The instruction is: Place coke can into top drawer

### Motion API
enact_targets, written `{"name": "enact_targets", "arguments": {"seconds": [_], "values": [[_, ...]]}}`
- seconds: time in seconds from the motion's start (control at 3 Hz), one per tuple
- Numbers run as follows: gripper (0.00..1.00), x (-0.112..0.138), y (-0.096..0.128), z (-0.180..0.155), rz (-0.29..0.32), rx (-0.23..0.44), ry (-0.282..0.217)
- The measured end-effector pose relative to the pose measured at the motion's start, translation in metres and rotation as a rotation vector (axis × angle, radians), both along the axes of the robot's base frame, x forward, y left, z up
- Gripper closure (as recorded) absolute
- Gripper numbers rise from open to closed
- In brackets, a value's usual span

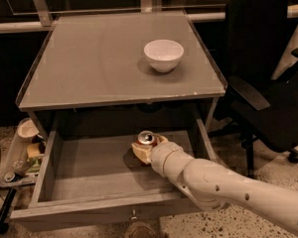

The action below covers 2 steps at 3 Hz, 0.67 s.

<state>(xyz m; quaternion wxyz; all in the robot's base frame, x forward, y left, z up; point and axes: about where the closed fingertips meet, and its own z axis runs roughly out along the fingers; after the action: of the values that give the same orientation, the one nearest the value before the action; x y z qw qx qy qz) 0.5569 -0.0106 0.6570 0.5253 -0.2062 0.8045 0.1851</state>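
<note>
Gripper (142, 151) reaching inside open drawer (89, 214) below tabletop's front edge, fingers clamping can (147, 139). Can standing upright, silver top showing, just under front edge, slightly right of its middle. Arm (228, 192) stretching in from front-right corner side. Bowl (163, 55) sitting on table (89, 58) toward right edge. Chair (268, 83) standing beyond right edge.

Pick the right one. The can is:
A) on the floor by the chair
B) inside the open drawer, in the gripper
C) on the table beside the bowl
B: the gripper grips the can inside the open drawer, while the bowl stands alone on the table.
</note>
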Motion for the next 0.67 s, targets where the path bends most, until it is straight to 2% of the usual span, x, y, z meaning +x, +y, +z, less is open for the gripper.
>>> {"name": "enact_targets", "arguments": {"seconds": [0.33, 0.67], "values": [[0.82, -0.0009, -0.0006, -0.0007, -0.001, 0.000, 0.001], [0.58, -0.0009, -0.0005, -0.0007, 0.000, 0.000, 0.001]]}}
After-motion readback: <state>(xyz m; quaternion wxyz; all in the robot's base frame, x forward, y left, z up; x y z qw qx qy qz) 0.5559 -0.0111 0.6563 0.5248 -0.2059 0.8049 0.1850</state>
